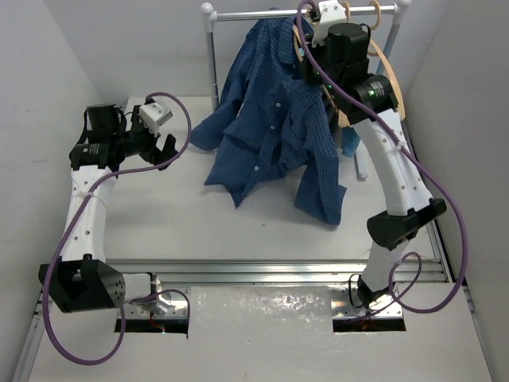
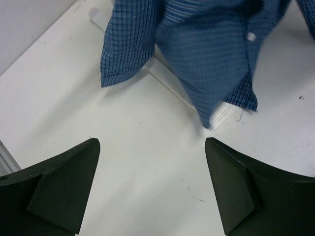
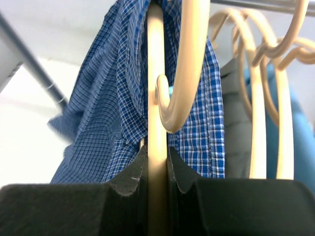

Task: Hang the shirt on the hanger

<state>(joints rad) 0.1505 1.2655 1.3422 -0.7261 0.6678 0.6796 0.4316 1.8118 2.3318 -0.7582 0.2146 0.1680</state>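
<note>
The blue checked shirt hangs from the rail end of the rack, and its sleeves and hem hang above the white table. In the right wrist view the shirt drapes over the pale wooden hanger. My right gripper is shut on this hanger's arm, with both jaws pressed against the wood. In the top view the right gripper is up at the rail behind the shirt. My left gripper is open and empty over the table, left of the shirt. Its view shows the shirt's hem ahead of the open gripper.
Other wooden hangers hang on the rail to the right, carrying a dark grey cloth and a teal cloth. The rack's post stands at the back. White walls close in on both sides.
</note>
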